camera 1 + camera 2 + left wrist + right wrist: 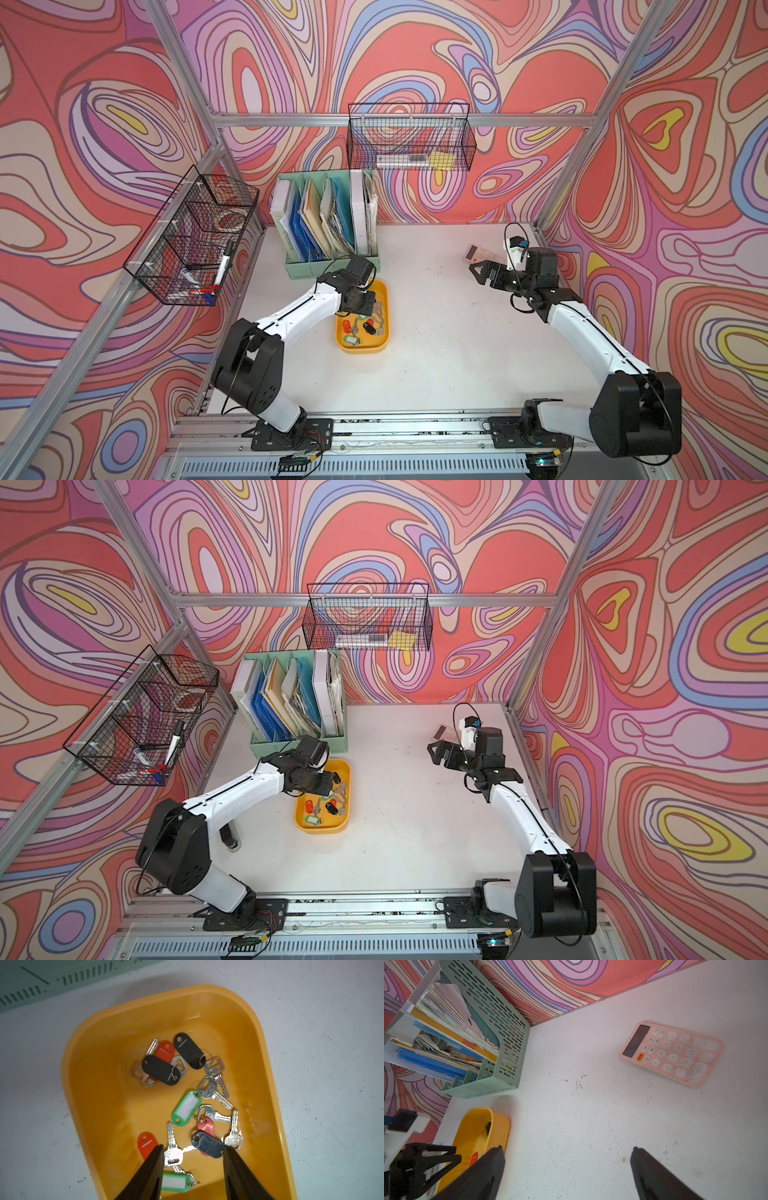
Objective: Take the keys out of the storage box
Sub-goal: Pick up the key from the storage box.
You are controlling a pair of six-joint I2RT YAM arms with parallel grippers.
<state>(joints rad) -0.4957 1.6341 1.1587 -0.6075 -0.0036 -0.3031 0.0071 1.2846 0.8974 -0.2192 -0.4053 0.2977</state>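
Directly above the storage box (176,989), the left fingers (153,1167) point down with a gap between them and nothing gripped. Their tips frame a black tag (207,1145), likely so that one closing pinch can catch that set. All the keys (212,1088) lie scattered inside the storage box on the bench (436,353). Well apart from the storage box, the right fingers (654,1172) hang spread wide and empty, probably parked clear to leave working room.
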